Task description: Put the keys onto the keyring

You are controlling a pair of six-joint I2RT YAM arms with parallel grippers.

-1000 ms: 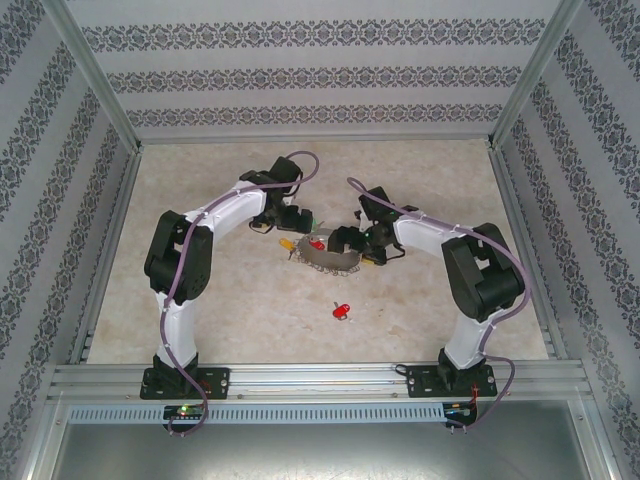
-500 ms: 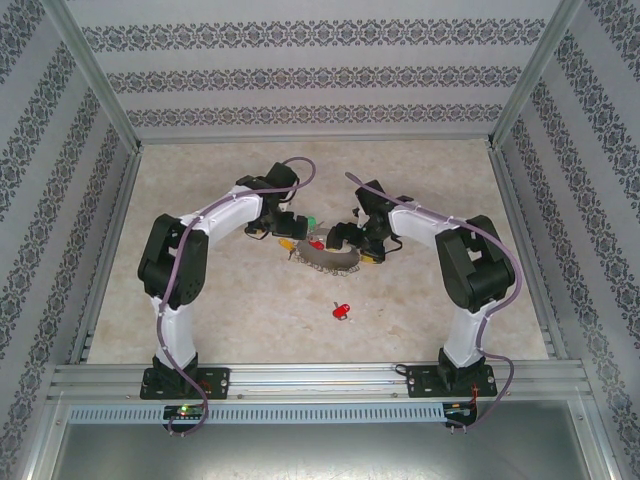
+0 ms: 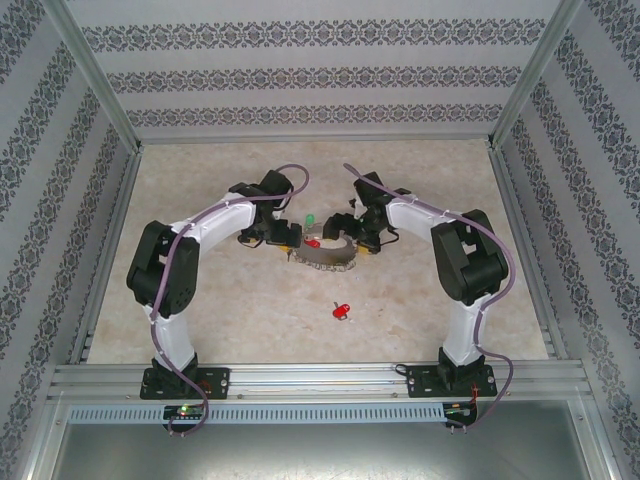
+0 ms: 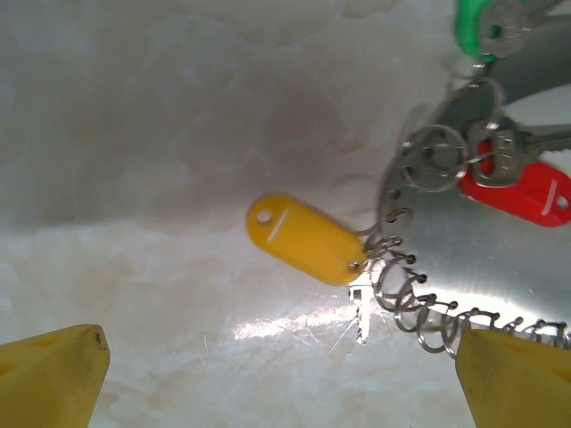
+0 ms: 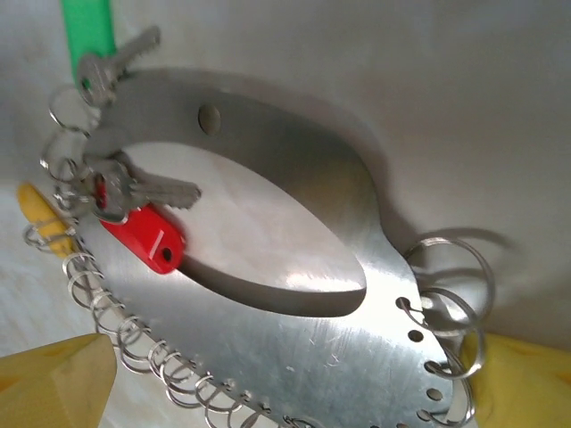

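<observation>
Left tool [image 4: 281, 379] and right tool [image 5: 294, 397] stand spread beside the keyring [image 3: 325, 258], flat on the surface [image 3: 250, 320]; I judge it stiff, slick steel (edge rings [image 5: 152, 357] dangle loose), best pinched at its bare rim.

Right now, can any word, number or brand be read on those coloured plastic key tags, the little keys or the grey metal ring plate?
None can be read.
Yellow plastic key tag: a plain white stripe, no letters.
Red plastic key tag: the same, no letters.
Small silver key: any stamp too blurred to read.
Flat grey metal keyring: bare, only scratches.
</observation>
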